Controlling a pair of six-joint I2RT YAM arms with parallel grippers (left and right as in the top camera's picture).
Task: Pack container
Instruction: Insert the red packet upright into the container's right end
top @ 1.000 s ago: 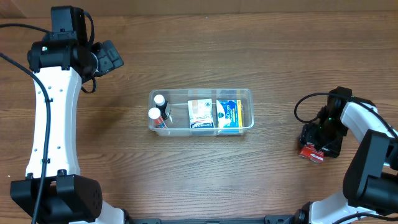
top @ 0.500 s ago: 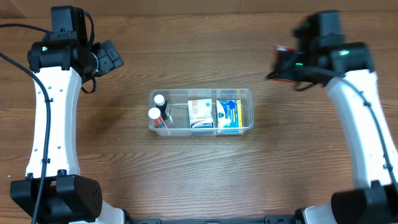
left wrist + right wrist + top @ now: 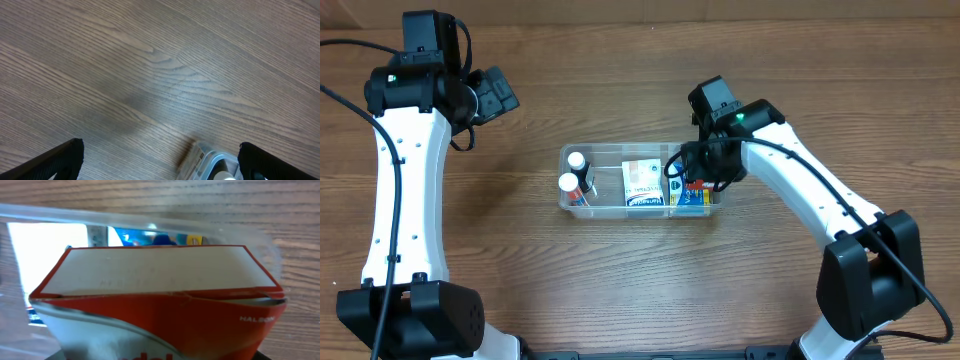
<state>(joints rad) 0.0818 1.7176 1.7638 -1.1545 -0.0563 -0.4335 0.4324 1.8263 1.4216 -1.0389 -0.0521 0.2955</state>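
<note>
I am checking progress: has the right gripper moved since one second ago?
Yes. The right gripper, jaws shut on a red box, went from the right side of the table to above the right end of the container.

Container [image 3: 640,147] holds 2 bottles [image 3: 567,183] left, seemingly 2 boxes [image 3: 642,182] right.

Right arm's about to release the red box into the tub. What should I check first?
1. Red box gripped by right tool: ok.
2. Right tool above the container, at its right end: ok.
3. Room beneath the box: cannot tell; a blue box already lies there.
4. Left tool apart from the container, open: ok.
5. Container flat on the table: ok.
</note>
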